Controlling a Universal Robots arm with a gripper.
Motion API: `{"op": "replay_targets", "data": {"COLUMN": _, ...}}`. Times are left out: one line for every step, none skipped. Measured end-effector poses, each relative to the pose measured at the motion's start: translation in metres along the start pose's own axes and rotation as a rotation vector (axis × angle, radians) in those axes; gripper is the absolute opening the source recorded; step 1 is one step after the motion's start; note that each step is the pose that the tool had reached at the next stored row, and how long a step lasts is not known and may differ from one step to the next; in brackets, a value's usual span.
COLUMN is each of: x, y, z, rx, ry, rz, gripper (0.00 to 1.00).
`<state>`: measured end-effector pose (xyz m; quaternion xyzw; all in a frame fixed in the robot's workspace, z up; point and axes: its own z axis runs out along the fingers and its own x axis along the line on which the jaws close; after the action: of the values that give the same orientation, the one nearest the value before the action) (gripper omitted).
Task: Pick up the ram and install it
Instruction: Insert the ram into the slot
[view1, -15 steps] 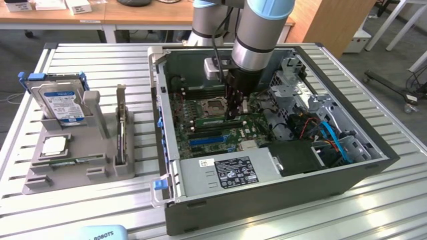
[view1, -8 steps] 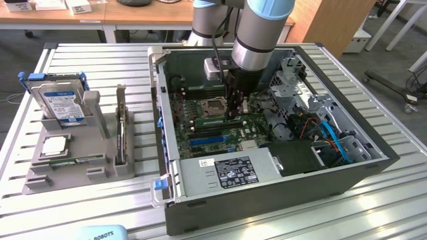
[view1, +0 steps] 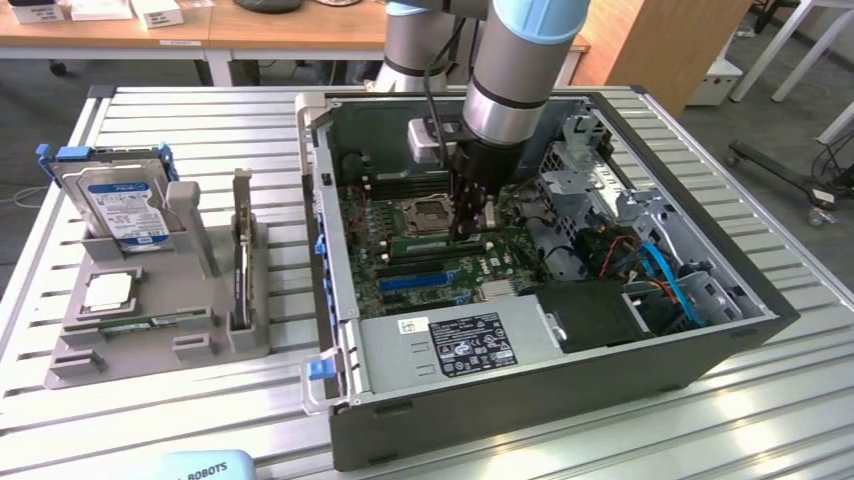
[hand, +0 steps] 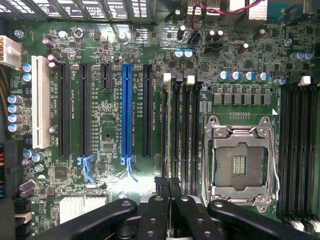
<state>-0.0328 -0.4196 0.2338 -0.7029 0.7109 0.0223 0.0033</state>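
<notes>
Slatted metal table (view1: 187, 120) underneath, and the ram (view1: 144, 323), a thin green stick with a pale label, lies flat at the grey tray's (view1: 74, 375) front, near the upright expansion card (view1: 242, 255). Inside the open computer case (view1: 534, 400), the gripper (view1: 470, 230) hangs, fingers pinched narrow, over the memory slots (hand: 181, 130).

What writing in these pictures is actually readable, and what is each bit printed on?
"ROBOTS": on the pale blue object at the exterior view's bottom edge.
White sticker on the power supply: too small to read.
Label on the hard drive: too small to read.
White print beside the motherboard slots: blurred, unreadable.
</notes>
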Motion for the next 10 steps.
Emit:
{"op": "replay_targets", "data": {"x": 0.0000, "y": 0.0000, "z": 0.0003, "rx": 0.0000, "ry": 0.0000, "rz": 0.000, "gripper": 0.11}}
{"op": "replay_targets", "data": {"x": 0.0001, "y": 0.0000, "z": 0.0006, "rx": 0.0000, "ry": 0.0001, "rz": 0.000, "gripper": 0.11}}
{"op": "replay_targets", "data": {"x": 0.0000, "y": 0.0000, "z": 0.0009, "rx": 0.0000, "ry": 0.0000, "rz": 0.000, "gripper": 0.11}}
{"op": "replay_targets", "data": {"x": 0.0000, "y": 0.0000, "z": 0.0010, "rx": 0.0000, "ry": 0.0001, "rz": 0.000, "gripper": 0.11}}
{"op": "replay_targets", "data": {"x": 0.0000, "y": 0.0000, "z": 0.0010, "rx": 0.0000, "ry": 0.0001, "rz": 0.000, "gripper": 0.11}}
{"op": "replay_targets", "data": {"x": 0.0000, "y": 0.0000, "z": 0.0010, "rx": -0.0001, "ry": 0.0001, "rz": 0.000, "gripper": 0.11}}
{"op": "replay_targets", "data": {"x": 0.0000, "y": 0.0000, "z": 0.0011, "rx": 0.0000, "ry": 0.0000, "rz": 0.000, "gripper": 0.11}}
{"op": "replay_targets", "data": {"x": 0.0000, "y": 0.0000, "z": 0.0011, "rx": 0.0001, "ry": 0.0000, "rz": 0.000, "gripper": 0.11}}
{"op": "replay_targets", "data": {"x": 0.0000, "y": 0.0000, "z": 0.0011, "rx": 0.0000, "ry": 0.0000, "rz": 0.000, "gripper": 0.11}}
{"op": "replay_targets", "data": {"x": 0.0000, "y": 0.0000, "z": 0.0011, "rx": 0.0000, "ry": 0.0000, "rz": 0.000, "gripper": 0.11}}
